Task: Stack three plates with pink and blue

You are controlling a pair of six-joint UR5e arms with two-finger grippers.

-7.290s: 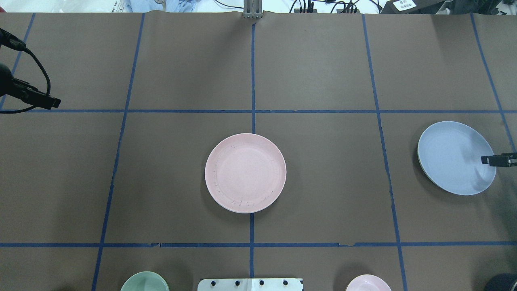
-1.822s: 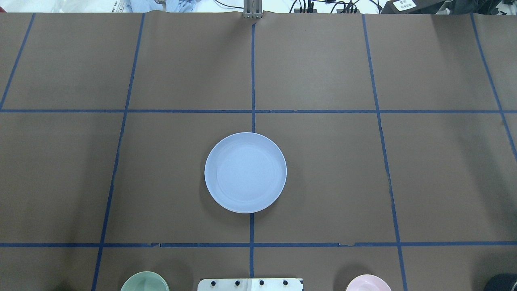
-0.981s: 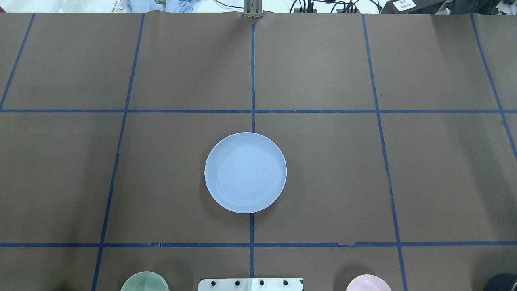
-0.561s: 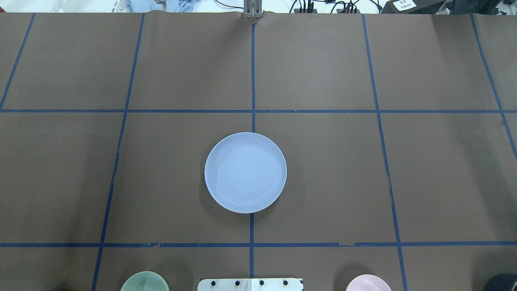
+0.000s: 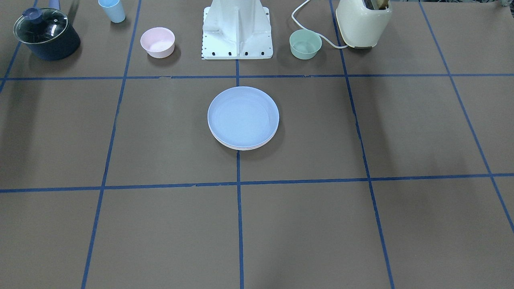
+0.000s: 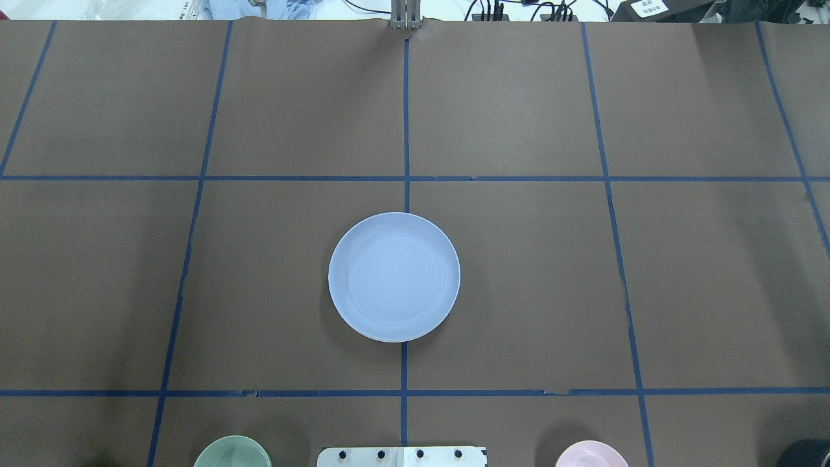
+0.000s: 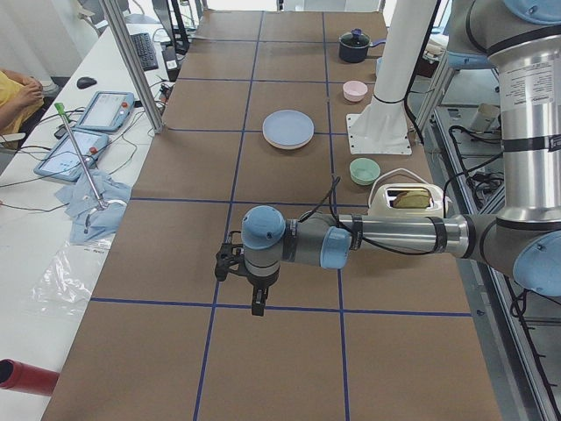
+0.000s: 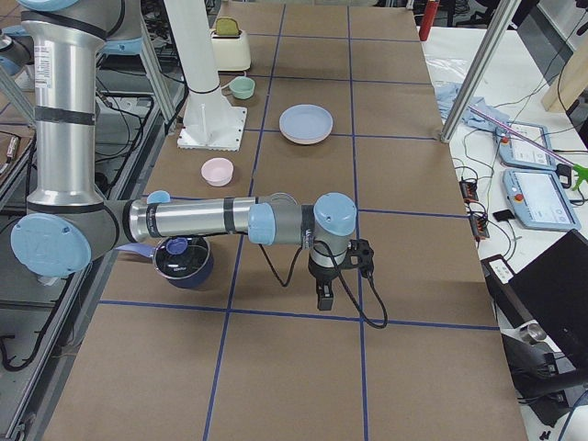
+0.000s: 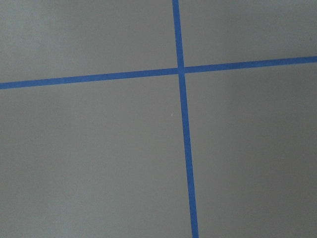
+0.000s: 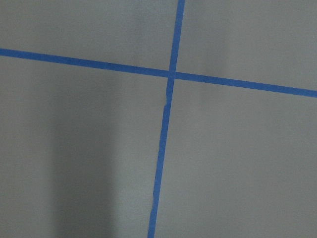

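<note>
The light blue plate (image 6: 394, 277) lies on top of a stack at the table's centre, also in the front view (image 5: 243, 116). A pale pink rim (image 5: 245, 148) peeks out beneath it; I cannot make out a cream-white plate for sure. My left gripper (image 7: 257, 303) shows only in the exterior left view, hanging over bare table far from the stack (image 7: 288, 128); I cannot tell if it is open. My right gripper (image 8: 323, 299) shows only in the exterior right view, also far from the stack (image 8: 306, 122); its state is unclear. Both wrist views show only taped table.
Along the robot's edge stand a small pink bowl (image 5: 157, 41), a green bowl (image 5: 305, 44), a light blue cup (image 5: 112, 10), a lidded dark pot (image 5: 46, 34), a cream toaster (image 5: 363, 22) and the white robot base (image 5: 237, 28).
The blue plate, earlier at the right by the right gripper, now lies on the pink plate at centre. Both grippers have left the overhead view. Nothing has moved in the last two seconds.
</note>
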